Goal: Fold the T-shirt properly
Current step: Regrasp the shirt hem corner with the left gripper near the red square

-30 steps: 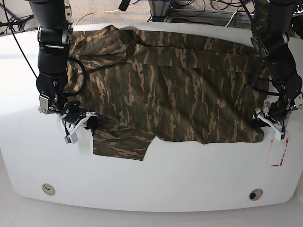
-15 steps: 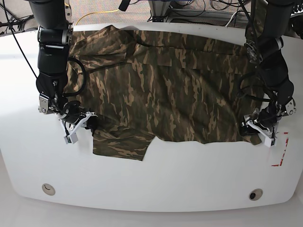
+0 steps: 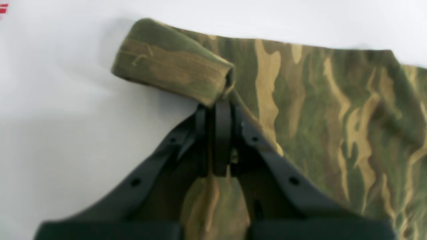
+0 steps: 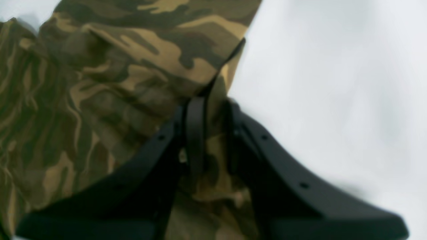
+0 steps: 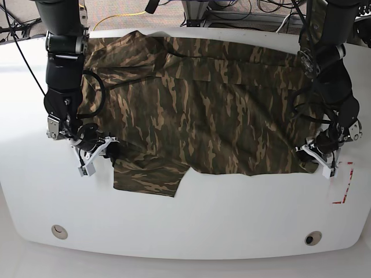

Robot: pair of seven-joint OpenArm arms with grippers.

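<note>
The camouflage T-shirt [image 5: 197, 110] lies spread across the white table [image 5: 191, 220], reaching from the far edge toward the middle, one short sleeve [image 5: 148, 176] jutting out toward six o'clock. At the shirt's four o'clock corner the left gripper [image 5: 317, 155] is pinched tight on the hem; in the left wrist view a small flap of cloth [image 3: 173, 71] curls over above its tips. At about eight o'clock the right gripper [image 5: 99, 152] is clamped on the fabric edge beside the sleeve, cloth bunched between its black fingers [image 4: 195, 133].
</note>
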